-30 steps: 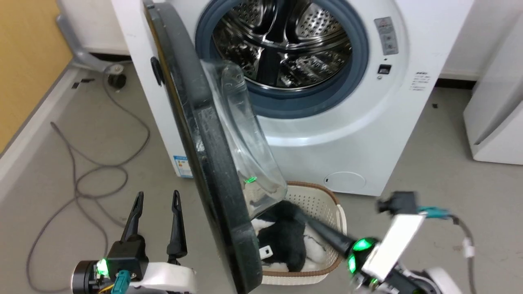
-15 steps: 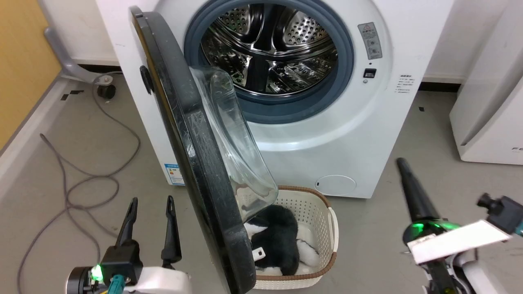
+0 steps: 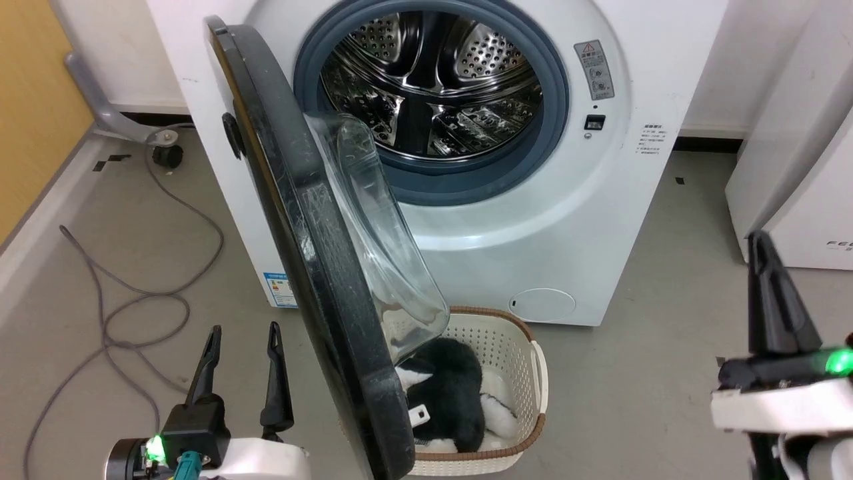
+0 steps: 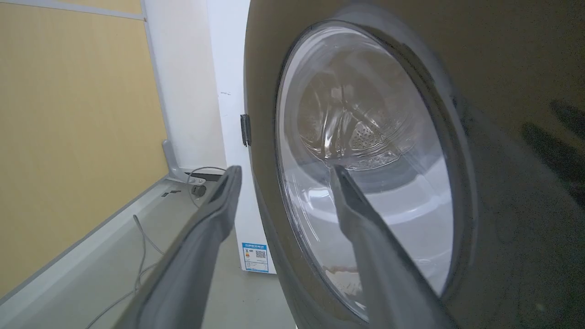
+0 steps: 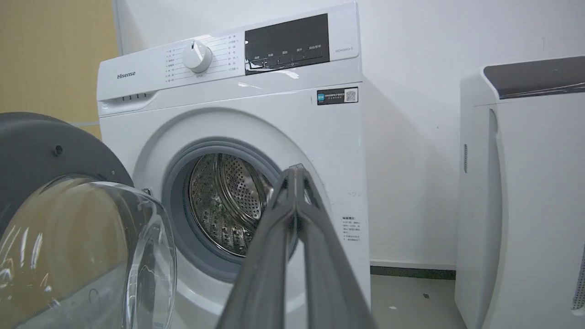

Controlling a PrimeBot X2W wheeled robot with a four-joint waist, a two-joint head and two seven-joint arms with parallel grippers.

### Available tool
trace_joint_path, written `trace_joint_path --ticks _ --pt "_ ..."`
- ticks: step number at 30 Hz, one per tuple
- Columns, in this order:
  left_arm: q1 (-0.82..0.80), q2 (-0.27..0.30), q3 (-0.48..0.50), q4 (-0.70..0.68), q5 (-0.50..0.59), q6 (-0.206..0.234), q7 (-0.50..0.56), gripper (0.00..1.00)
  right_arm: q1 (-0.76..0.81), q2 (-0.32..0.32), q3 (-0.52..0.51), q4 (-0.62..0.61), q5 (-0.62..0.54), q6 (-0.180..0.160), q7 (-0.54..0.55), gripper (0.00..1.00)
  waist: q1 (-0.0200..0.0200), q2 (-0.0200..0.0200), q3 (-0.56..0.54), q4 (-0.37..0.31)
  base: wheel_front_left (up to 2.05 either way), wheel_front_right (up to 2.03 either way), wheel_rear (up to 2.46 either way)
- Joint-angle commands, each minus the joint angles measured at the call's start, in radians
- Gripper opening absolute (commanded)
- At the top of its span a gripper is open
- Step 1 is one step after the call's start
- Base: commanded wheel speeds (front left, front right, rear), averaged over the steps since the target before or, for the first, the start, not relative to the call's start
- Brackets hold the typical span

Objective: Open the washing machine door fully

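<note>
Head view: washing machine door (image 3: 313,267) is swung out on its left-side hinge and stands about edge-on to the camera, roughly square to the front of the washing machine (image 3: 533,220). The clear glass bowl faces right, and the door's near lower edge hangs over the left part of the white basket (image 3: 541,373). The basket sits on the floor just in front of the machine and holds something black-and-white and fluffy (image 3: 453,400) (can't tell what it is). The opening is exposed: steel drum (image 3: 433,87) inside the grey rubber ring (image 3: 563,113). Left gripper (image 3: 244,327) is near-left, on the outer side of the door, with its fingers spread wide, nothing between them, and a gap to the door. Its wrist view looks straight at the glossy outer face and the window. Right gripper (image 3: 760,243) is near-right, well apart from the door, over bare floor beside a white appliance (image 3: 800,167). Its fingers are pressed together with nothing in them, and in the right wrist view the tips meet. A grey cable (image 3: 133,293) loops on the floor at left.
</note>
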Motion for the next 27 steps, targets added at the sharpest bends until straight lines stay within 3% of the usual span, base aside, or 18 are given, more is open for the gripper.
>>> trace_joint_path --ticks 1,7,20,21,22,27 --pt "0.013 0.001 0.003 -0.002 0.001 0.000 -0.006 1.00 0.026 0.010 -0.007 -0.009 -0.033 0.001 -0.004 0.00 0.0000 0.0000 -0.001 0.000 0.00 0.00 0.00" --pt "0.015 0.001 0.002 0.001 0.001 -0.003 -0.006 1.00 0.096 0.043 -0.016 0.012 -0.137 0.001 -0.004 0.00 0.0000 0.0000 -0.007 -0.002 0.00 0.00 0.00" --pt "0.023 0.001 0.004 0.004 0.003 -0.006 -0.006 1.00 0.199 0.084 -0.002 0.072 -0.141 0.001 -0.004 0.03 0.0000 0.0000 -0.011 -0.009 0.00 0.00 0.00" --pt "0.023 0.001 0.004 0.004 0.003 -0.005 -0.006 1.00 0.203 0.085 -0.002 0.076 -0.142 0.001 -0.004 0.36 0.0000 0.0000 -0.011 -0.009 0.00 0.00 0.00" --pt "0.022 0.001 0.005 0.006 0.004 -0.005 -0.006 1.00 0.210 0.088 -0.005 0.082 -0.151 0.001 -0.004 1.00 0.0000 0.0000 -0.010 -0.010 0.00 0.00 0.00" --pt "0.024 0.001 0.008 0.006 0.002 -0.004 -0.006 1.00 0.213 0.091 -0.007 0.085 -0.157 0.001 -0.004 1.00 0.0000 0.0000 -0.011 -0.011 0.00 0.00 0.00"
